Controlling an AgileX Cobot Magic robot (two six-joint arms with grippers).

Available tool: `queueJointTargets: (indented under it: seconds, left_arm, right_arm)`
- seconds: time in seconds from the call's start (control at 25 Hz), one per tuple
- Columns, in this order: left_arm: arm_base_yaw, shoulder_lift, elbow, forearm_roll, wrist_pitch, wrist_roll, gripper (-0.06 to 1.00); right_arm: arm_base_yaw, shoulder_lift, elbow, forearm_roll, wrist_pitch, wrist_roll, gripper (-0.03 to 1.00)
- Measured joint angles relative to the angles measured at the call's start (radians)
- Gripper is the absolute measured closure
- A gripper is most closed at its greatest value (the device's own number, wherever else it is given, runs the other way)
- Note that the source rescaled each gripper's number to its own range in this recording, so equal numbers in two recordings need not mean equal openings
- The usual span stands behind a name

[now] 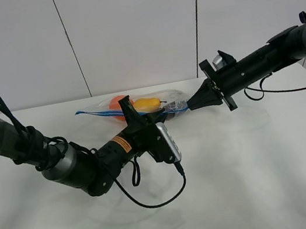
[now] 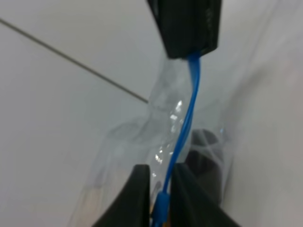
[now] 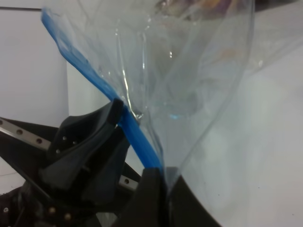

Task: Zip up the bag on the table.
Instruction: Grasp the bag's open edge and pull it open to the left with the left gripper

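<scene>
Exterior high shows our white tabletop [image 1: 259,179] carrying the bag [image 1: 174,95], stretched between both pincers. Left pincer [image 2: 161,191] and right pincer [image 3: 160,187] each clamp its blue zipper strip [image 2: 191,94]. Inside, orange [image 1: 115,103] and pear [image 1: 147,103] sit just behind the left pincer, which partly hides them.

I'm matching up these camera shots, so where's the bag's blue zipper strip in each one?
Exterior high: blue zipper strip runs across the centre, reaching the right arm.
Left wrist: vertical down the middle.
Right wrist: diagonal from the upper left corner.
Shared landmark: the right pincer clamping it.
</scene>
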Motion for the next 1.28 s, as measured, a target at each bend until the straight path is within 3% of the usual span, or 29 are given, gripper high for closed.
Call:
queueJointTargets:
  seconds: [0.6, 1.28]
  left_arm:
    - [0.004, 0.0, 0.0, -0.068, -0.041, 0.017, 0.94]
    - [0.304, 0.0, 0.0, -0.052, -0.076, 0.055, 0.94]
  right_arm:
    - [0.003, 0.0, 0.0, 0.02, 0.0, 0.0, 0.97]
    - [0.012, 0.0, -0.004, 0.051, -0.004, 0.003, 0.97]
